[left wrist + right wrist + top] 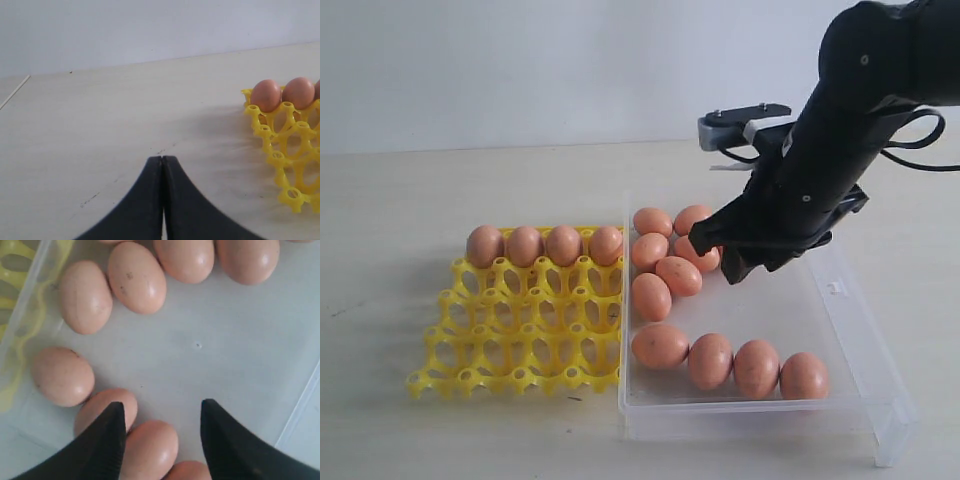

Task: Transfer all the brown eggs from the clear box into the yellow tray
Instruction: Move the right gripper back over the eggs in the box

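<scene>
The yellow tray lies on the table at the left, with a row of several brown eggs in its far cups. The clear box stands right of it and holds several more brown eggs, a cluster at its far left and a line along the near wall. My right gripper hangs open over that far cluster. In the right wrist view the right gripper has one egg below the gap between its fingers. My left gripper is shut and empty above bare table, beside the tray.
The box floor is bare on the side away from the tray. The tray shows through the box wall. Pale tabletop surrounds both, with a white wall behind.
</scene>
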Controlling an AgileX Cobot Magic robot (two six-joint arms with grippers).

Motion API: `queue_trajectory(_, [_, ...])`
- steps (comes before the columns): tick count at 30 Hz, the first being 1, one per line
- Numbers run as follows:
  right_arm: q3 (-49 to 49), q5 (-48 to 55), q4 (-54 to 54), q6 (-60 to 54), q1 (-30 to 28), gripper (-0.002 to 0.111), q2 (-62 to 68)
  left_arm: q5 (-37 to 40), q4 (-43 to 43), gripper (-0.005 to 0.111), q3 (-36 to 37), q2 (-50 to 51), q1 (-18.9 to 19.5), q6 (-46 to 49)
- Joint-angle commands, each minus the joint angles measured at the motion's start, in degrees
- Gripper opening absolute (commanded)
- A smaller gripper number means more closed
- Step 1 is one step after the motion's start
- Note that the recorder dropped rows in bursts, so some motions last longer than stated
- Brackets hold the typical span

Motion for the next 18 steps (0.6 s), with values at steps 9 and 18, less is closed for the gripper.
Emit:
queue_trajectory(9, [-14.5, -9.2, -6.4, -19.7, -0.6, 0.048, 12.5, -0.6, -0.2, 0.0, -0.2, -0.3, 0.1, -0.2])
queue_trajectory(18, [-24.2, -5.4, -5.9, -22.7, 0.6, 0.048, 21.8, -0.6, -0.2, 0.0, -0.2, -0.3, 0.1, -0.2])
